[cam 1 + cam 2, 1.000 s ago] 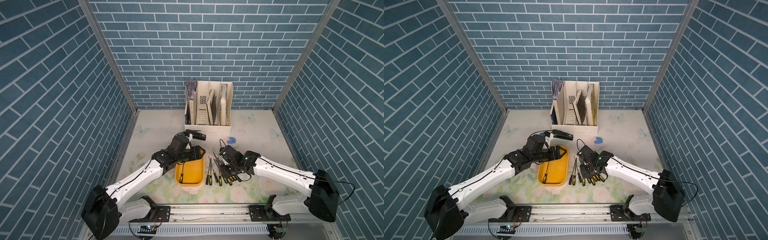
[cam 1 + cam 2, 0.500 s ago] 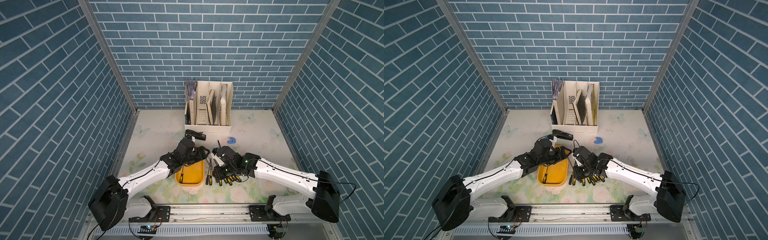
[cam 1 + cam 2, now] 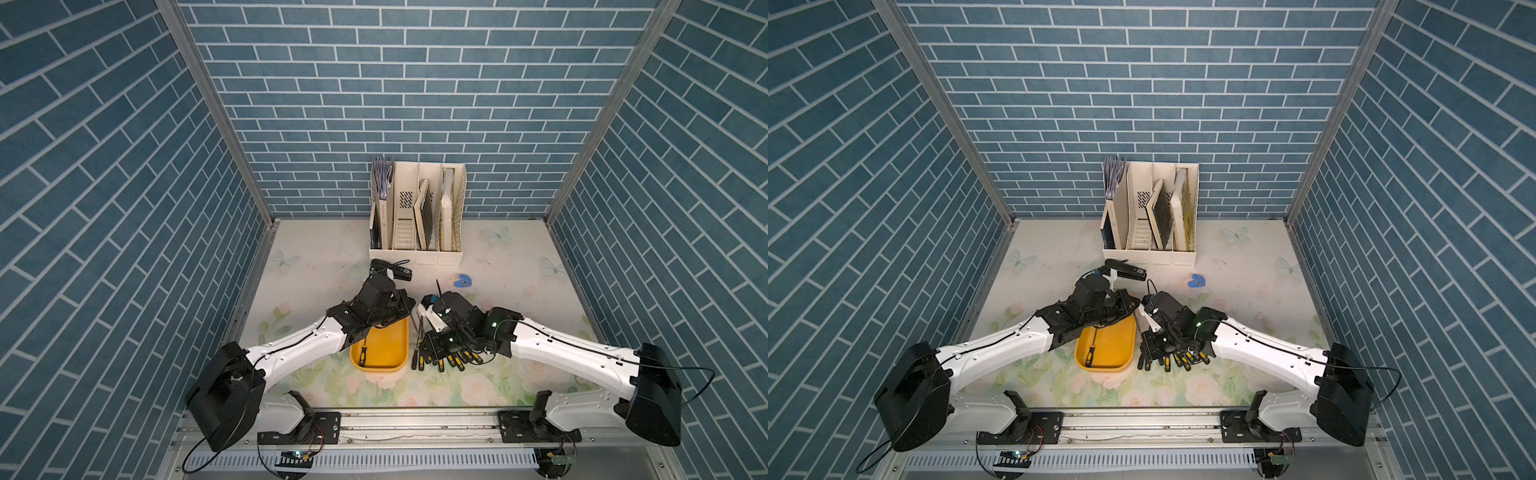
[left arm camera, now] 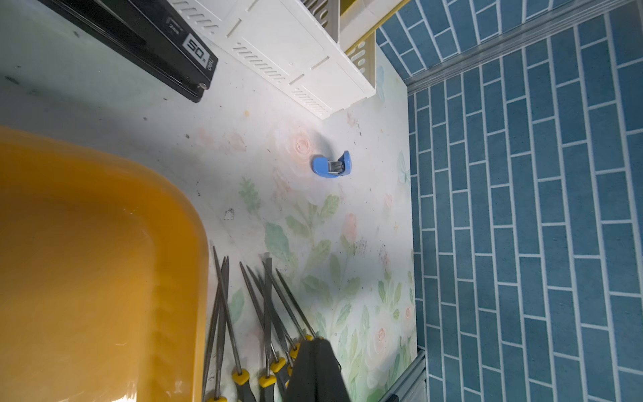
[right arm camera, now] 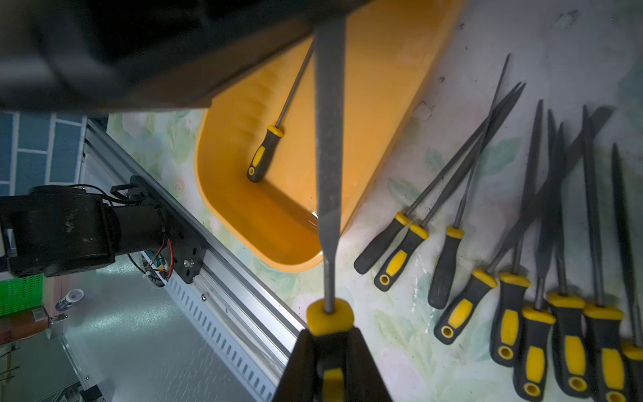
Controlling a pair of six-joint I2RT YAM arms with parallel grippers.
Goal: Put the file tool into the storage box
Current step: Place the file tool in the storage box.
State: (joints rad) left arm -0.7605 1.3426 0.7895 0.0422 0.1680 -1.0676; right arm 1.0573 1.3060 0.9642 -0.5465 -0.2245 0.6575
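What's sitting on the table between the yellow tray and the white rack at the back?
A black stapler lies there, close to the rack and apart from the tray; the left wrist view shows it best.

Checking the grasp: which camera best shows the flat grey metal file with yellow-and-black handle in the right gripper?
Right wrist view: the flat grey metal file shows nearly whole, handle clamped in the right gripper, tip behind a dark blurred shape. Both top views: small, mostly covered. Left wrist view: cannot pick it out.
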